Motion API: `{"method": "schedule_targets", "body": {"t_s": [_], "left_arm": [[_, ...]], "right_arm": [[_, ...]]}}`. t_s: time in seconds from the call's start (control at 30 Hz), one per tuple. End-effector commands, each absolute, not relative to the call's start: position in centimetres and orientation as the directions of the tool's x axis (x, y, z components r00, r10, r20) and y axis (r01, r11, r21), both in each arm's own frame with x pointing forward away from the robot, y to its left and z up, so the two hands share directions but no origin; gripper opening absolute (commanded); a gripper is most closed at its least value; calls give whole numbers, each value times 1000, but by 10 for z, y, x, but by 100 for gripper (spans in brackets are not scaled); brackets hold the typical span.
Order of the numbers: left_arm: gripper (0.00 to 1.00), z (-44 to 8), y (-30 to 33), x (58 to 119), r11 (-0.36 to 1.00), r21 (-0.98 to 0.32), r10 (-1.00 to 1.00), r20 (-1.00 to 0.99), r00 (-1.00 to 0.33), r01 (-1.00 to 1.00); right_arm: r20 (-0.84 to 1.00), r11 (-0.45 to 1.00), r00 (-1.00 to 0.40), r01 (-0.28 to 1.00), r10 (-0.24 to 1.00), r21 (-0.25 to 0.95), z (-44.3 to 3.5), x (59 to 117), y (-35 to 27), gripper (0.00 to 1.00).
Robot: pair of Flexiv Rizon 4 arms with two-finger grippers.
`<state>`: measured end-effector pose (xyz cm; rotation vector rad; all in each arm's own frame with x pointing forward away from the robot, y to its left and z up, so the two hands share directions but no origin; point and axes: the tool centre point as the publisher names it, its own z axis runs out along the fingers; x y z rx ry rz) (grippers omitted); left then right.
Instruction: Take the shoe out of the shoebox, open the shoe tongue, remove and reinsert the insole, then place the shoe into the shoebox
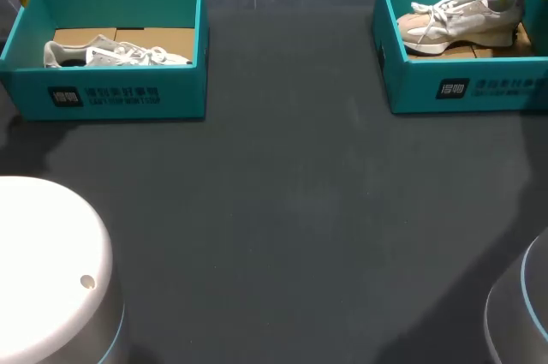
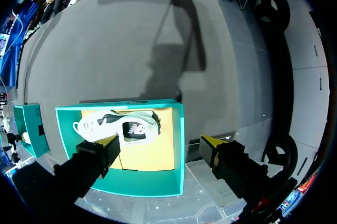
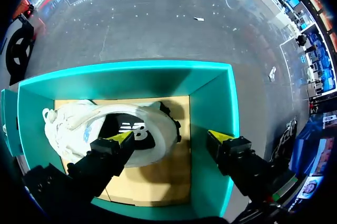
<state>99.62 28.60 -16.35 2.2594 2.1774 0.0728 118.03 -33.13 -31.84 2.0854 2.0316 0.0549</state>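
**A:** Status?

**B:** Nothing done yet, as far as I can judge. The left shoebox (image 1: 128,94) has its white sneaker (image 1: 111,56) lying inside. The right shoebox (image 1: 479,90) has its beige sneaker (image 1: 462,26) inside too. Take-out, tongue, insole and put-back are all left.

**A:** Grippers?

**B:** Left gripper (image 2: 160,142) is above its box, fingers spread and empty. One tip is over the sneaker, the other past the wall. Right gripper (image 3: 169,137) is also spread and empty, one tip over the shoe's heel end. Can't tell if it's touching.

**A:** Counts?

**B:** Two shoeboxes and two sneakers, one per box. Two grippers.
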Motion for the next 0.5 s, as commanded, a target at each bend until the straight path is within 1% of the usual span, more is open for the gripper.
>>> {"method": "schedule_targets", "body": {"t_s": [0.03, 0.07, 0.13, 0.17, 0.3, 0.4, 0.43, 0.5], "left_arm": [[100, -163, 286, 995, -39, 35, 999, 34, 37, 999], [100, -163, 286, 995, -39, 35, 999, 34, 37, 999], [100, -163, 286, 995, -39, 35, 999, 34, 37, 999], [100, -163, 286, 995, -39, 35, 999, 34, 37, 999], [100, -163, 286, 995, -39, 35, 999, 34, 37, 999], [100, -163, 286, 995, -39, 35, 999, 34, 37, 999], [100, -163, 286, 995, -39, 35, 999, 34, 37, 999], [100, -163, 286, 995, -39, 35, 999, 34, 37, 999]], "right_arm": [[-130, -14, 35, 988, 991, 155, -325, 1189, -332, 89], [-132, -13, 33, 988, 991, 152, -326, 1189, -332, 86], [-131, -11, 30, 989, 991, 146, -328, 1189, -331, 84], [-135, -8, 27, 990, 990, 140, -329, 1189, -330, 81], [-143, -3, 21, 992, 990, 128, -333, 1190, -330, 77], [-141, -2, 20, 992, 990, 126, -335, 1190, -330, 70], [-141, -2, 20, 992, 990, 125, -336, 1190, -330, 66], [-141, -6, 23, 993, 990, 116, -339, 1190, -332, 64]]}}
